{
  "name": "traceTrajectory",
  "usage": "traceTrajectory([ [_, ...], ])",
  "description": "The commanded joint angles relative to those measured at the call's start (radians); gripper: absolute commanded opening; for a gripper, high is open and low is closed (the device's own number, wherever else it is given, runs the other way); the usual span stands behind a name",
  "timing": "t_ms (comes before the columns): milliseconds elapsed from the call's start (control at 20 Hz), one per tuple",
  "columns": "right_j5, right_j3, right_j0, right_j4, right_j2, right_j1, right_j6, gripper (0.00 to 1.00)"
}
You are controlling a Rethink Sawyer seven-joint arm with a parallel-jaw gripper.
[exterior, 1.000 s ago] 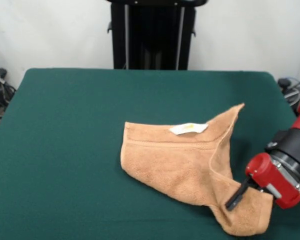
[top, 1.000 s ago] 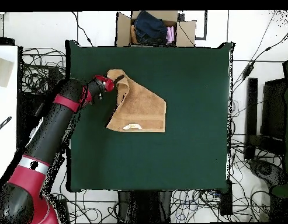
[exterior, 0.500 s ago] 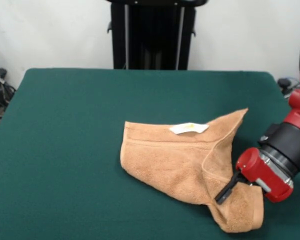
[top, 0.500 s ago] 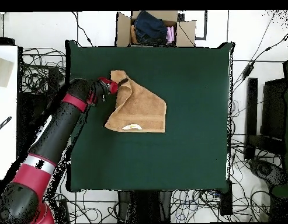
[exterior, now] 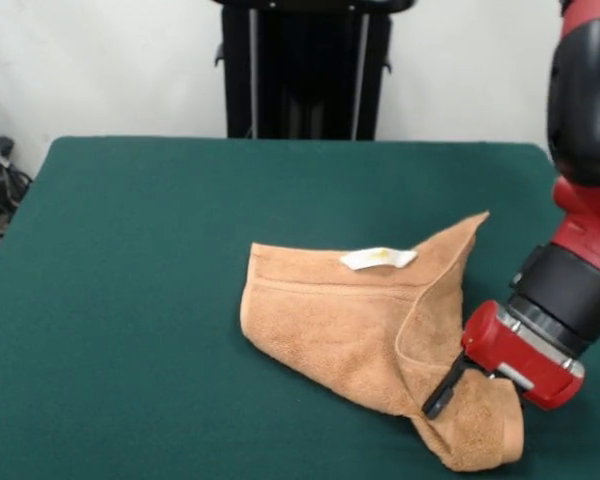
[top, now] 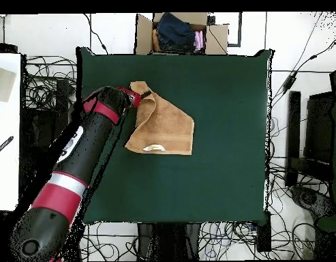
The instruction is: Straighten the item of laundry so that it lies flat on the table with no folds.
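The item of laundry (exterior: 330, 320), an orange-tan towel, lies crumpled on the green table (exterior: 130, 250), right of centre in the front view. Its white label (exterior: 378, 258) faces up on the far hem. The right side is folded over, and one corner points up toward the far right. My gripper (exterior: 442, 388) is at the towel's near right corner, shut on the bunched cloth there, with one black finger showing against the fabric. In the overhead view the towel (top: 167, 126) sits in the table's (top: 225, 157) upper left part, with the gripper (top: 144, 93) at its top left corner.
A cardboard box (top: 180, 33) holding dark clothes stands beyond the table's top edge in the overhead view. Cables lie on the floor all round the table. My arm (top: 88, 157) crosses the table's left edge.
The gripper has moved left in the front view, toward the towel's middle, carrying the near right corner with it. The arm has swung further over the table.
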Motion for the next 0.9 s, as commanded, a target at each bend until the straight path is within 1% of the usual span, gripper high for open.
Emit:
traceTrajectory([
  [50,-0.061,0.107,-0.074,-0.082,0.406,-0.019,-0.251,1.0],
  [150,-0.025,0.117,-0.078,-0.094,0.433,-0.044,-0.24,1.0],
  [300,0.024,0.161,-0.092,-0.121,0.491,-0.106,-0.261,1.0],
  [550,0.067,0.181,-0.106,-0.16,0.532,-0.146,-0.252,1.0],
  [900,0.124,0.179,-0.131,-0.21,0.586,-0.177,-0.244,1.0],
])
